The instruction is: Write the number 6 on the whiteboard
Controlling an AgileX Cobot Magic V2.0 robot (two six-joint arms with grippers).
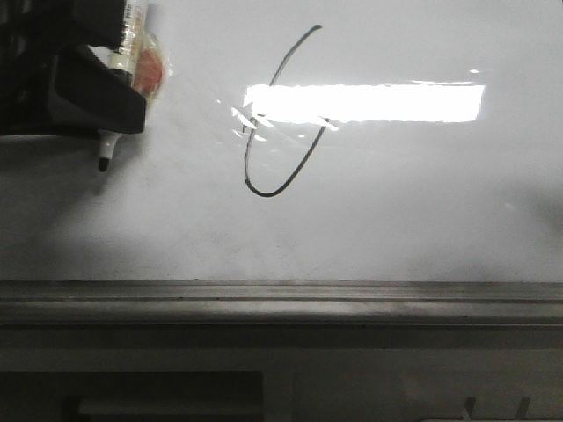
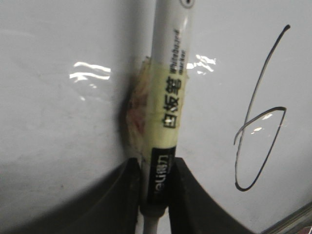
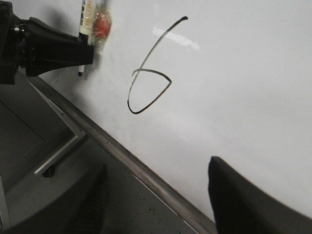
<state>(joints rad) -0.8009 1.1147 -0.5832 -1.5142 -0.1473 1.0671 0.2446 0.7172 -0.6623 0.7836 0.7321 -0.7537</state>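
Note:
The whiteboard [image 1: 422, 211] fills the front view, glossy white. On it is a thin black number 6 [image 1: 266, 193], a slanted stem ending in a pointed oval loop, also seen in the left wrist view [image 2: 241, 188] and the right wrist view [image 3: 138, 112]. My left gripper [image 2: 155, 168] is shut on a white marker [image 2: 170, 97] wrapped in yellowish tape. In the front view it sits at the upper left [image 1: 97, 97], with the black marker tip [image 1: 104, 163] well left of the 6. Whether the tip touches the board I cannot tell. My right gripper [image 3: 161, 195] is open and holds nothing, low over the rail.
A grey metal rail [image 1: 281, 299] runs along the board's lower edge, with a dark ledge and a metal bar [image 3: 56, 158] below it. A bright ceiling-light glare [image 1: 369, 103] crosses the 6's loop. An orange-red lump [image 1: 149, 70] is taped to the marker.

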